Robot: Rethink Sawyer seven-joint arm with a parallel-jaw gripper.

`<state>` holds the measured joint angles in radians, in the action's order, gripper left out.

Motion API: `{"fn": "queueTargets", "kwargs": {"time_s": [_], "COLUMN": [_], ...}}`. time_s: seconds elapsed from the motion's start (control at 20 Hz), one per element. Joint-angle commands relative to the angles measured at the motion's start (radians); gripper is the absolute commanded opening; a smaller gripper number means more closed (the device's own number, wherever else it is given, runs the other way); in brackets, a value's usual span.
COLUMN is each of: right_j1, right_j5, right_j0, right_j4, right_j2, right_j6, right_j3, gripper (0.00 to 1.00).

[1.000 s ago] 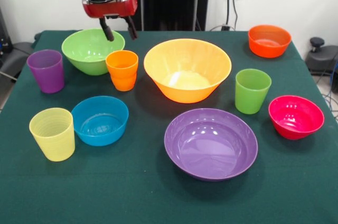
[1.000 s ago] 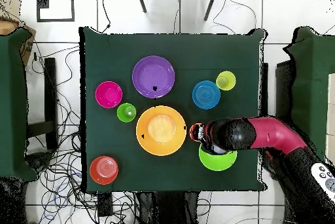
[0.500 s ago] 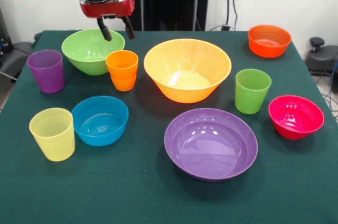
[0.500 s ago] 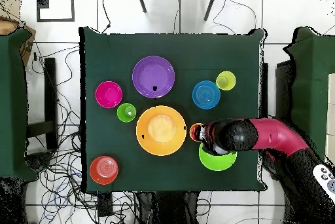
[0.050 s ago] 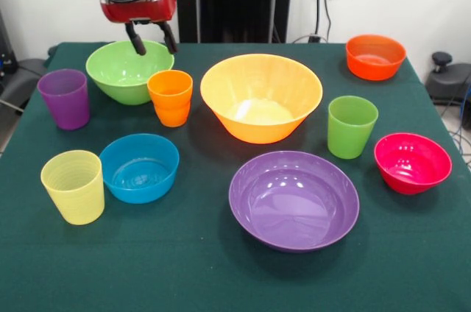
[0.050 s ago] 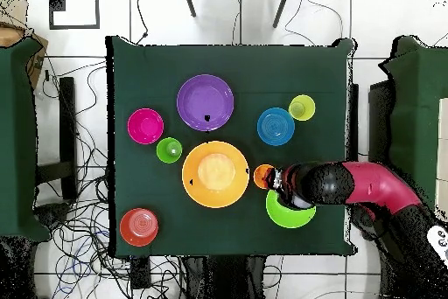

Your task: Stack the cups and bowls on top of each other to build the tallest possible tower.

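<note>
- Front view: gripper [image 5: 151, 38] hangs above the orange cup's edge, in front of the light green bowl [image 5: 129, 71]; two dark fingers [image 5: 137, 41] spread apart, nothing between them, no contact with the bowl visible.
- Orange cup [image 5: 171, 97] stands just below the gripper, touching or nearly touching the green bowl's wall; cannot tell which.
- Large orange-yellow bowl [image 5: 261, 97] sits to the picture-right of the gripper, near the orange cup but apart from it.
- Purple cup [image 5: 65, 98] stands to the picture-left of the gripper, beside the green bowl.
- Blue bowl [image 5: 139, 167] and pale yellow cup [image 5: 73, 186] lie further toward the camera from the gripper, just beside each other.
- Purple bowl [image 5: 294, 199], green cup [image 5: 352, 126] and pink-red bowl [image 5: 412, 162] lie well apart from the gripper, toward picture-right and nearer the camera.
- Orange-red bowl [image 5: 375, 57] sits alone at the far picture-right corner of the table [image 5: 184, 268], well apart from the gripper.
- All ten pieces rest singly and upright on the green cloth; nothing is stacked.
- Overhead view: arm [image 6: 363, 182] reaches in from the picture's right, wrist covering part of the light green bowl [image 6: 293, 215], with the orange cup [image 6: 262, 176] just beside its tip.
</note>
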<state>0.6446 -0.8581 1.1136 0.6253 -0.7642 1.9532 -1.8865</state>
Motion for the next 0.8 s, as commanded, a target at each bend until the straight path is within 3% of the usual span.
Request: {"fn": "queueTargets", "kwargs": {"time_s": [0.05,0.25,0.8], "right_j1": [-0.053,-0.065,-0.074], "right_j5": [-0.042,-0.061,-0.060], "right_j0": [-0.002,0.022,0.040], "right_j4": [0.095,0.107,0.119], "right_j2": [0.030,0.026,0.014], "right_j6": [-0.250,-0.305,-0.320], "right_j3": [0.044,0.069,0.078], "gripper": [1.00,1.00,1.00]}}
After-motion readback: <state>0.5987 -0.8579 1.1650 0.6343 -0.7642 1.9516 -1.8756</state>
